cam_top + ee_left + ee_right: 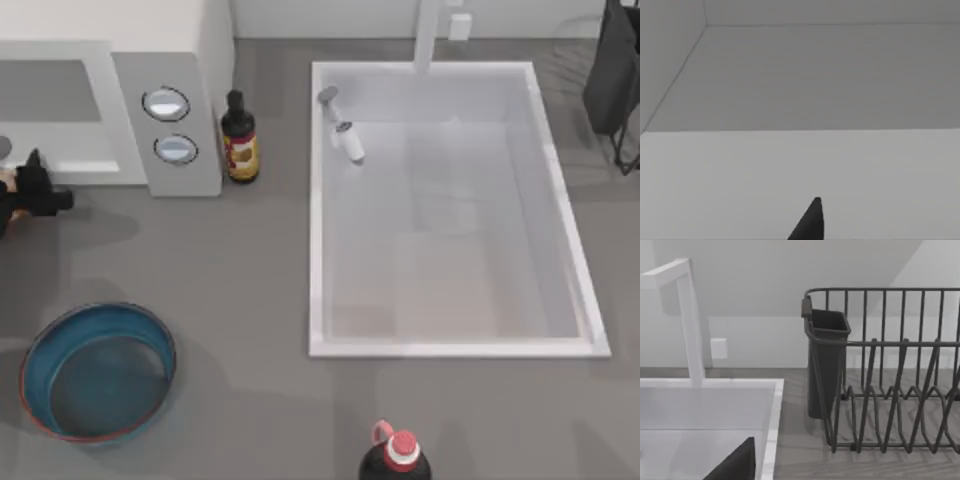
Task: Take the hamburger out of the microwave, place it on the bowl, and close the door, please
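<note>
Reaching at the top view's left edge, the left gripper (40, 195) sits just in front of the microwave (100, 100), something pale and orange beside it (possibly the hamburger, though I cannot tell). Whether its jaws are open or closed on anything I cannot tell either. By my judgement the task is early: the bowl (95, 372) stands empty near the front left of the grey surface (240, 300), and the door is not seen closed. A dark bottle (239, 137) stands beside the microwave, a white sink (450, 200) fills the middle, a red-capped bottle (396, 460) sits at the front, and a dish rack (890, 370) stands far right near the parked right arm.
</note>
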Robot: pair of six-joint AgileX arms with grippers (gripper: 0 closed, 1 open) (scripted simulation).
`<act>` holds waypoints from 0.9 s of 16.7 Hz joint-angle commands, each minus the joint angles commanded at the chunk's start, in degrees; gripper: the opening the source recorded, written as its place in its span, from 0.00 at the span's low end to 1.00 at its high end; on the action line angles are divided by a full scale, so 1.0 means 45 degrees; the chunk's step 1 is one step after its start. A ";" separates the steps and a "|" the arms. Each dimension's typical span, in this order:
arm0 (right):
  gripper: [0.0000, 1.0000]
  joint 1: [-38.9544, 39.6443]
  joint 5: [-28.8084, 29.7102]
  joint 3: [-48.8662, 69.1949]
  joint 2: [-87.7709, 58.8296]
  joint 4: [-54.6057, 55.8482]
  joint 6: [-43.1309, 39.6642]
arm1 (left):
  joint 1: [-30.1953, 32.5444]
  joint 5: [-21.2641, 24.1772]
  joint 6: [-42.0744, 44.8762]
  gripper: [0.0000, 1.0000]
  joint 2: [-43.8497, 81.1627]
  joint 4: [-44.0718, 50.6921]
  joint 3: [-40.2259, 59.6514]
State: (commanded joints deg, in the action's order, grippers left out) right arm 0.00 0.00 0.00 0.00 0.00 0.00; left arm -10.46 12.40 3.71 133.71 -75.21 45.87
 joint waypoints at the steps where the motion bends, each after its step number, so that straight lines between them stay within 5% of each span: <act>1: 1.00 0.0000 0.0000 0.0000 0.0000 0.0000 0.0000 | -0.0058 0.0054 0.0014 0.00 -0.0255 -0.0414 -0.0597; 9: 1.00 0.0000 0.0000 0.0000 0.0000 0.0000 0.0000 | -0.0091 0.0131 0.0057 0.00 -0.0711 -0.1112 -0.1531; 15: 1.00 0.0000 0.0000 0.0000 0.0000 0.0000 0.0000 | -0.0093 0.0102 0.0066 0.00 -0.2745 0.0901 -0.1509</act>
State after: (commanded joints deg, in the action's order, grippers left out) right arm 0.00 0.00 0.00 0.00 0.00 0.00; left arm -10.88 12.86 4.01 121.36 -71.16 39.08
